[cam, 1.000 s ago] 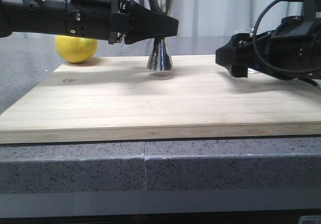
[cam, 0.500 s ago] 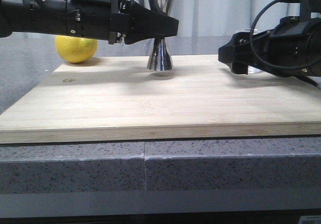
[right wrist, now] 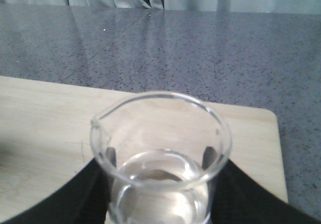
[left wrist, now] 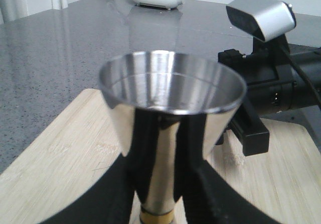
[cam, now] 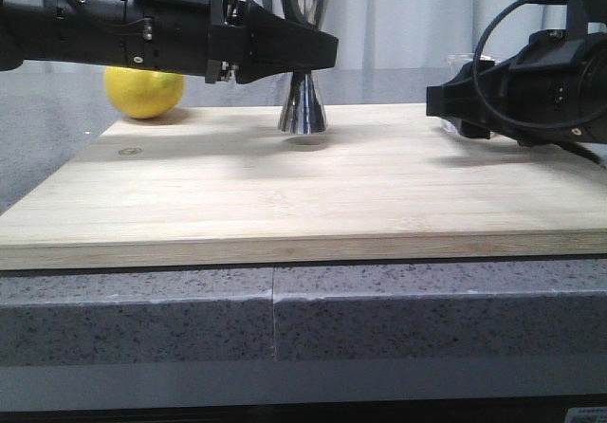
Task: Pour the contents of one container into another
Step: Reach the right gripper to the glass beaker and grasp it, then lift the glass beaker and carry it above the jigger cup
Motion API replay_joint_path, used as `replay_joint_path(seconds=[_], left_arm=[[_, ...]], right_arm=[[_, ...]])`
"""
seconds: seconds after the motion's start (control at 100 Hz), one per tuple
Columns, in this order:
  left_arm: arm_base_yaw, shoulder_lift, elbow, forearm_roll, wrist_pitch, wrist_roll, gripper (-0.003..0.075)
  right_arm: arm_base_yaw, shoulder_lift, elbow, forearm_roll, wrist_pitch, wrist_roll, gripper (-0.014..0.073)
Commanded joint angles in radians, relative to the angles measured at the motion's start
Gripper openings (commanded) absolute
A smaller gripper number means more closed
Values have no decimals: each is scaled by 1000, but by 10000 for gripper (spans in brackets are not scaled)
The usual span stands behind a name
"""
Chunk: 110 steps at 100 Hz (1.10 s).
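Observation:
The steel jigger (cam: 303, 108) stands upright near the far edge of the wooden board (cam: 285, 195). My left gripper (cam: 318, 51) reaches in from the left and is shut on its narrow waist. In the left wrist view its open top cone (left wrist: 170, 91) fills the picture, with black fingers (left wrist: 220, 194) close against the neck above the gold band. At the board's right side, my right gripper (cam: 448, 101) is shut on the glass beaker (right wrist: 160, 158), which holds clear liquid in its lower part. From the front only the beaker's rim (cam: 471, 59) shows. I cannot tell whether the beaker touches the board.
A yellow lemon (cam: 144, 93) sits at the board's far left corner, behind the left arm. The board lies on a speckled grey counter (cam: 285, 300). The right arm's camera (left wrist: 261, 15) shows beyond the jigger. Curtains hang at the back.
The right gripper has closed on the beaker. The left arm and the jigger have not moved.

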Motion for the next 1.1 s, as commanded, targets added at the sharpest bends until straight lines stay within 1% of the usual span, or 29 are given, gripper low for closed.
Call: replay_joint_path(seconds=[0.0, 0.07, 0.13, 0.3, 0.4, 0.7, 0.79, 0.91, 1.09], left_arm=[[-8, -49, -30, -86, 122, -6, 194], [-8, -49, -30, -86, 122, -6, 194], [-8, -49, -30, -86, 122, -6, 194], [-8, -49, -30, -86, 122, -6, 185], [-8, -49, -30, -86, 122, -6, 185], [-8, -49, -30, -86, 122, -6, 185], [-8, -49, -30, -86, 122, -6, 185], [-8, -49, -30, -86, 122, -6, 185], [-8, -49, -30, -86, 122, -6, 185]], right_arm=[[-4, -73, -25, -16, -40, 2, 278], [-4, -110, -25, -16, -26, 2, 278], [-4, -146, -33, -46, 7, 2, 278], [-2, -232, -129, -157, 275, 2, 277], [8, -264, -195, -199, 388, 2, 278], [122, -289, -422, -348, 728, 2, 278], [144, -289, -478, -376, 794, 2, 277], [169, -289, -533, -432, 837, 2, 278], [227, -283, -584, -566, 878, 2, 277]])
